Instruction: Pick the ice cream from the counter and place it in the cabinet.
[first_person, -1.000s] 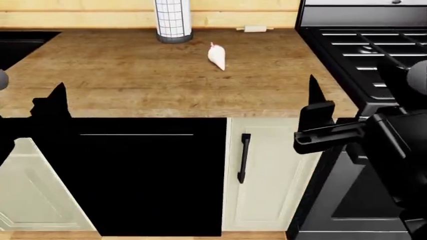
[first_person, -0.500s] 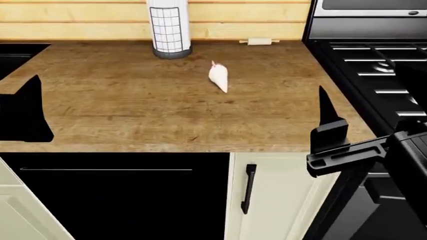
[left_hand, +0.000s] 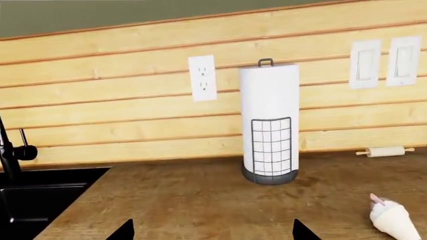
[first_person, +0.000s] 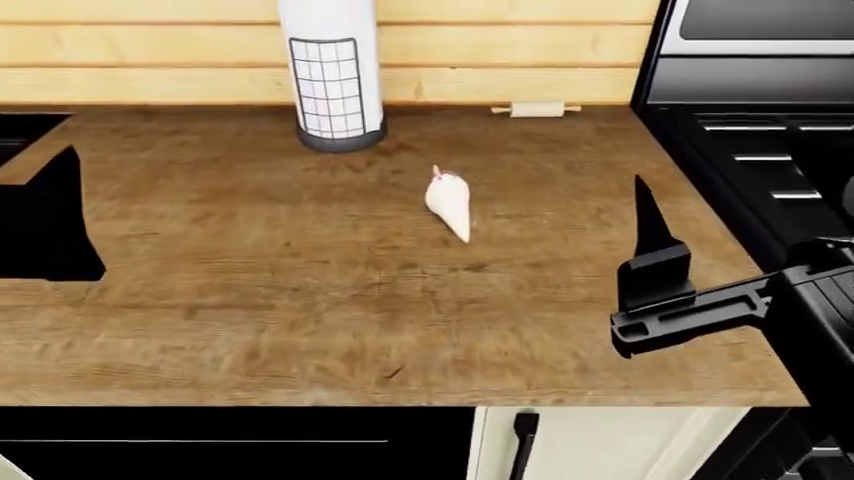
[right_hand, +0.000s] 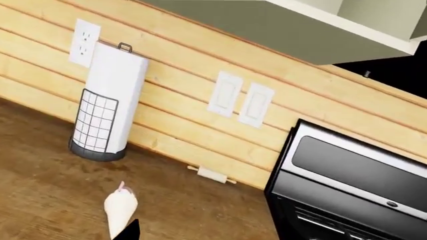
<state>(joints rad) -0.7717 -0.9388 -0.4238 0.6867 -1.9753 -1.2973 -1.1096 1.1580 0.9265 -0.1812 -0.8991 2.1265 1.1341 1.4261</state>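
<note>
- Lay on its side on the counter (first_person: 267, 300), the ice cream (first_person: 450, 203), pink tip toward the wall, untouched and well apart from both grippers.
- Hovered empty over the counter's front edge near the stove (first_person: 761, 150), the right gripper (first_person: 650, 262); cone ahead of its jaws and off toward the left arm's side.
- Showed only one upright finger plus the mount, so released or clenched could not be told.
- Sat at the counter's sink end, the left gripper (first_person: 54, 215); two dark fingertips (left_hand: 125, 231) set apart at the wrist view's bottom edge, so judged released, nothing between them.
- Stood further ahead of the jaws: the paper towel holder (first_person: 331, 75) and a small rolling pin (first_person: 537, 109) by the wall.
- Risks (judgement only): a smooth tapered cone could squirt out of closing jaws, or roll away if nudged by a finger first.
- Could also clip the towel holder on a long reach.
</note>
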